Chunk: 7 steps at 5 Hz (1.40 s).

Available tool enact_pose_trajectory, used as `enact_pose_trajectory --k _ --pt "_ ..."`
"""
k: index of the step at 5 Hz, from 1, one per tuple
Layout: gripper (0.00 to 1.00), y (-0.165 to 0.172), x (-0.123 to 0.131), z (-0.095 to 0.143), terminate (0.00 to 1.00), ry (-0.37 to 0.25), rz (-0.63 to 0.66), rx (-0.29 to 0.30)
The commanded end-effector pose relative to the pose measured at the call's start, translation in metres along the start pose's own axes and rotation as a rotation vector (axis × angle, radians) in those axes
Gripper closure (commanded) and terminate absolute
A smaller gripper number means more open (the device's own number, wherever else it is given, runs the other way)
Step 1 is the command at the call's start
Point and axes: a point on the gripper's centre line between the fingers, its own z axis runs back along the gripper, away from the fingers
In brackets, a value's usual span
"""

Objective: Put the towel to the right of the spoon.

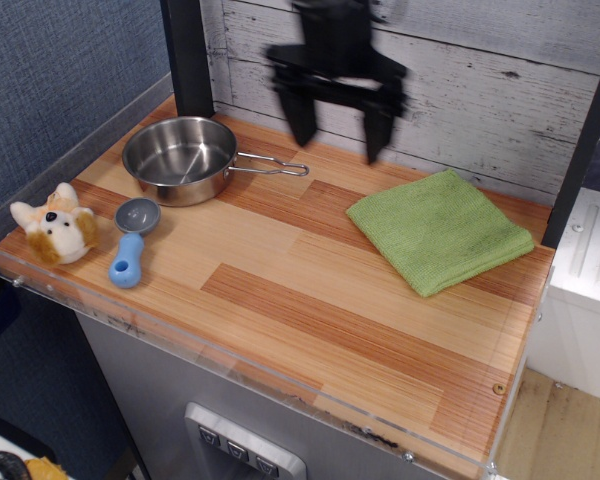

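The light green folded towel (440,230) lies flat at the right rear of the wooden table top. The spoon (132,243), with a light blue handle and a round grey bowl, lies at the left front, far from the towel. My black gripper (340,138) hangs above the table's rear middle, blurred by motion, just left of the towel's far corner. Its two fingers point down and stand wide apart with nothing between them.
A steel pan (180,158) with a wire handle stands at the rear left. A small plush dog toy (56,226) sits left of the spoon. A clear acrylic rim (240,365) runs along the table's front edge. A plank wall stands behind.
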Motion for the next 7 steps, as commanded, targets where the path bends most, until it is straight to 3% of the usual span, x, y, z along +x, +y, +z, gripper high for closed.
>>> enact_pose_trajectory --k 1,4,5,7 --pt "0.00 -0.048 0.020 -0.013 0.00 -0.026 -0.186 -0.025" --pt "0.00 -0.054 0.028 -0.048 0.00 0.007 -0.260 -0.012" --pt "0.00 -0.051 0.034 -0.057 0.00 0.020 -0.282 0.022" --pt "0.00 -0.049 0.034 -0.066 0.00 -0.015 -0.301 0.055"
